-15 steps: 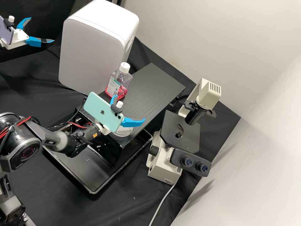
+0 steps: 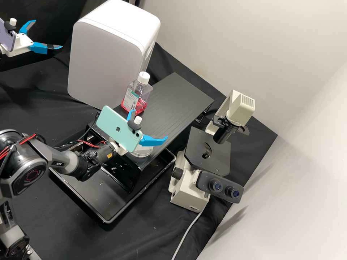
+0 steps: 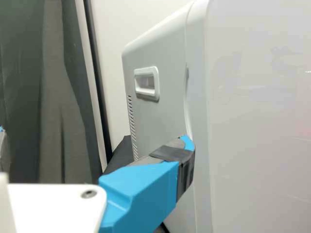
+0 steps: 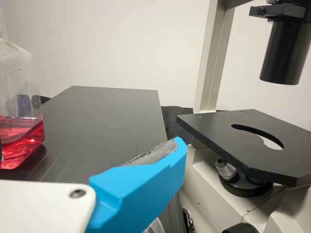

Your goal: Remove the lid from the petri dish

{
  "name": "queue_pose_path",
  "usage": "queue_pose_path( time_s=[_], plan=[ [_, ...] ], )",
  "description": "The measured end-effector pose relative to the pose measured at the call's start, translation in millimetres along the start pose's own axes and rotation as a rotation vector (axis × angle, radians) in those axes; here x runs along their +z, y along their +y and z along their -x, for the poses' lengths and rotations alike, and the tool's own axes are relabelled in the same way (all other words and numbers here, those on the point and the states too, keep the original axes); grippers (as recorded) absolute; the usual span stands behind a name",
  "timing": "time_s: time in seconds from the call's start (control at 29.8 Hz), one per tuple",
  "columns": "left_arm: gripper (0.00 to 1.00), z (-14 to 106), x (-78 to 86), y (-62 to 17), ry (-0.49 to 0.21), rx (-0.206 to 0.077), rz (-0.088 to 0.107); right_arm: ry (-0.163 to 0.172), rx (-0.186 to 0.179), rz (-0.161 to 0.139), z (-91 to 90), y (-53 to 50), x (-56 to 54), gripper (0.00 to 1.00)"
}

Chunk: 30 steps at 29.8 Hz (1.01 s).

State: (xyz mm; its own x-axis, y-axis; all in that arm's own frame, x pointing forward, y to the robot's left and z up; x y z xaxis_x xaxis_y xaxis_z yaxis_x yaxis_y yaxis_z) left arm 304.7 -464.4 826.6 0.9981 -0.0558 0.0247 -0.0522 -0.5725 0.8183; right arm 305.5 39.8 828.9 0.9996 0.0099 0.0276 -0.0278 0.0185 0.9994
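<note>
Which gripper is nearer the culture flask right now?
Right. The right gripper hovers close beside the culture flask on the black platform; the left gripper is far off, past the white box.

Flask (image 2: 136,95) on platform (image 2: 177,101); microscope (image 2: 208,169) right of it; box (image 2: 108,50) behind; tray (image 2: 101,191) beneath.

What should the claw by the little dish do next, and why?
Probably lower the right claw a little around the petri dish: it hangs open just above the dish, at the near end of the black platform, holding nothing.
</note>
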Motion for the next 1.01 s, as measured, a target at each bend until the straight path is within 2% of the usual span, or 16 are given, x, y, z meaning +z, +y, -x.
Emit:
queue_pose_path(
  time_s=[0.07, 0.1, 0.2, 0.23, 0.34, 0.4, 0.44, 0.6, 0.8, 0.84, 1.01],
  plan=[
    [1.0, 2.3, 4.1, -2.1, -0.018, -0.01, 0.011, 0.0, 0.0, 0.0, 0.0, 0.0, 0.0, 1.0],
    [1.0, 5.4, 7.1, -4.0, -0.029, -0.019, 0.029, 0.0, 0.0, 0.0, 0.0, 0.0, 0.0, 1.0],
    [1.0, 13.0, 17.4, -5.2, -0.073, -0.031, 0.056, 0.0, 0.0, 0.0, 0.0, 0.0, 0.0, 1.0],
    [1.0, 16.3, 21.0, -5.8, -0.087, -0.035, 0.056, 0.0, 0.0, 0.0, 0.0, 0.0, 0.0, 1.0],
    [1.0, 25.4, 34.2, -8.1, -0.134, -0.051, 0.081, 0.0, 0.0, 0.0, 0.0, 0.0, 0.0, 1.0],
    [1.0, 33.6, 45.1, -11.4, -0.181, -0.057, 0.082, 0.0, 0.0, 0.0, 0.0, 0.0, 0.0, 1.0],
    [1.0, 35.1, 47.7, -12.9, -0.194, -0.061, 0.083, 0.0, 0.0, 0.0, 0.0, 0.0, 0.0, 1.0],
    [1.0, 53.1, 57.2, -24.4, -0.277, -0.086, 0.117, 0.0, 0.0, 0.0, 0.0, 0.0, 0.0, 1.0],
    [1.0, 72.2, 67.3, -34.1, -0.369, -0.094, 0.134, 0.0, 0.0, 0.0, 0.0, 0.0, 0.0, 1.0],
    [1.0, 75.7, 70.0, -36.3, -0.391, -0.102, 0.137, 0.0, 0.0, 0.0, 0.0, 0.0, 0.0, 1.0],
    [1.0, 88.6, 79.6, -45.4, -0.451, -0.152, 0.13, 0.0, 0.0, 0.0, 0.0, 0.0, 0.0, 1.0]
  ],
)
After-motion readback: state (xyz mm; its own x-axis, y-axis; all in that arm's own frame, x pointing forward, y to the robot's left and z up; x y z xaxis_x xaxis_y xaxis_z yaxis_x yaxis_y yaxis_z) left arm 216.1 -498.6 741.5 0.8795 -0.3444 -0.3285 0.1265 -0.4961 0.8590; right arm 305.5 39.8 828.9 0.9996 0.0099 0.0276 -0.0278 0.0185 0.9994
